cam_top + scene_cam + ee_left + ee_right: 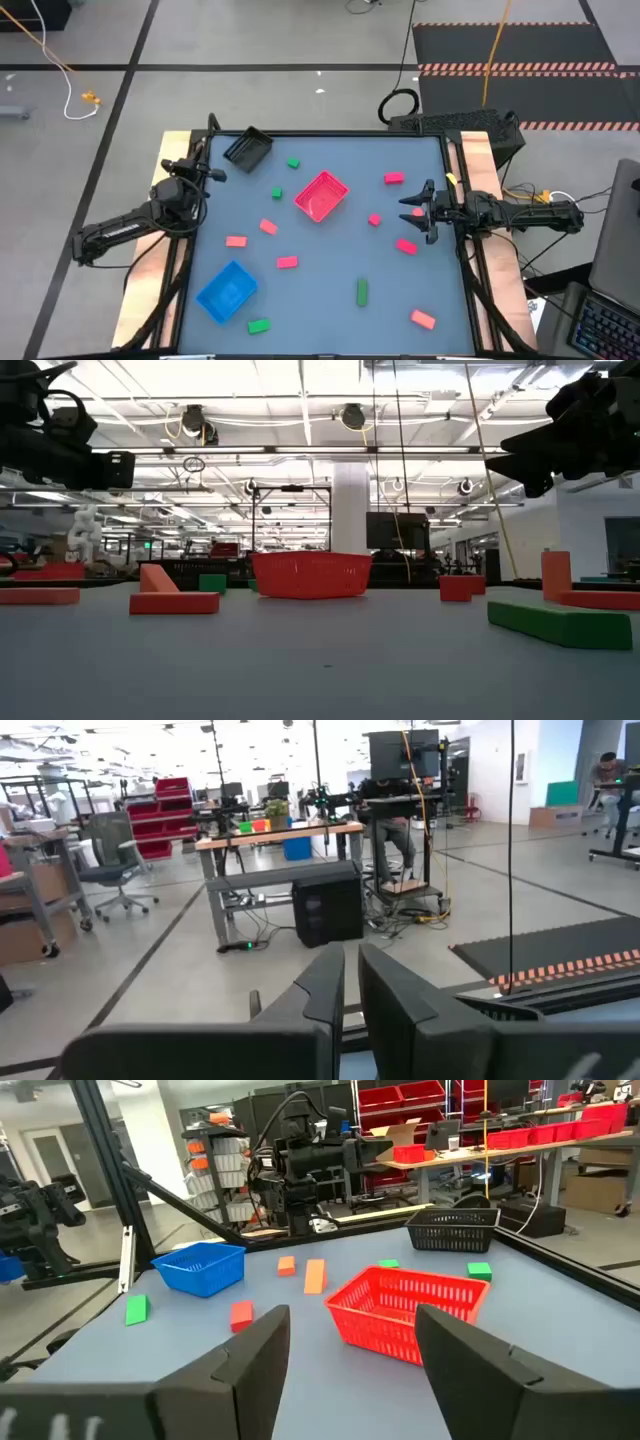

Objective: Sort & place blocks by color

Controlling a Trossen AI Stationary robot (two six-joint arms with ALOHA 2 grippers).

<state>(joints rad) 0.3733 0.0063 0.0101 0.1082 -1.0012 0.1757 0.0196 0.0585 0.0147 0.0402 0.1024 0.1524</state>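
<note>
Table (pixel 320 290) is carrying scattered red and green blocks (pixel 287 262) around a red tray (pixel 322 195). Left gripper (pixel 212 174) is hovering at its left edge, jaws nearly together, empty; right gripper (pixel 418 208) is hovering at its right edge, jaws wide, empty.

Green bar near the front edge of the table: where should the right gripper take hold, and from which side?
Grip the green bar at mid-length, across its narrow width, coming straight down from above. It lies flat, long axis running front to back, with open table on both long sides. The right gripper is open, probably wide enough.
</note>
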